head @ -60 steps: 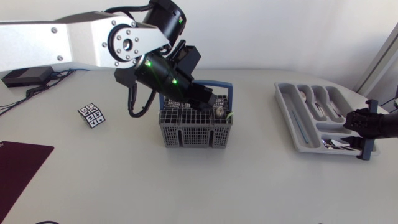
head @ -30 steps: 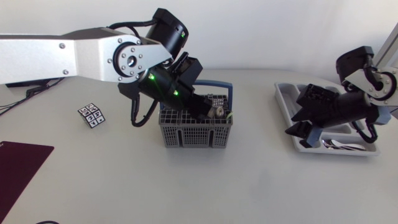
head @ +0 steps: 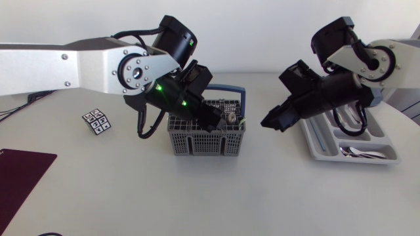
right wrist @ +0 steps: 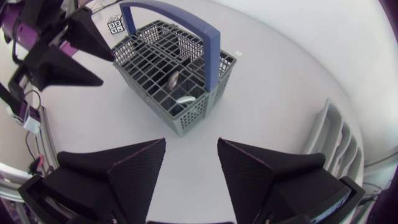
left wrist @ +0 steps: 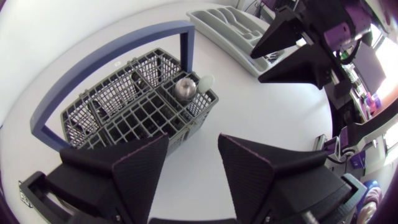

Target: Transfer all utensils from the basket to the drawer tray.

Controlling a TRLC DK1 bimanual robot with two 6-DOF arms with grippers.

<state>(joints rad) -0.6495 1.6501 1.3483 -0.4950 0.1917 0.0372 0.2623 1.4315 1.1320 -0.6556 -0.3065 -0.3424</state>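
And here comes the right gripper [head: 271, 123]! Two seconds ago it sat far out from the basket [head: 207, 134], beyond the tray [head: 326, 145]. A second ago it hung over the tray. Now it has swung clear across and points at the basket from close by, on the side that faces the tray. Its fingers are spread wide with nothing between them, and in the right wrist view the basket lies just ahead of the tips. I read that as a drop-off done and a trip back for another pick. The left gripper [head: 222, 117] has barely shifted in all that time. It still hovers over the basket's tray-side corner, fingers likewise apart and empty, with the basket's grid just ahead of them. And there's work left! Two utensils [head: 232, 118] stand in that corner compartment, a round metal head and a pale one side by side, touching neither gripper. The tray, well apart from the basket, already holds spoons [head: 357, 152] in the part farthest from the basket, so the job looks well under way but not finished. Both released grippers now crowd the same corner. One will likely have to give way before the other can close on a handle.
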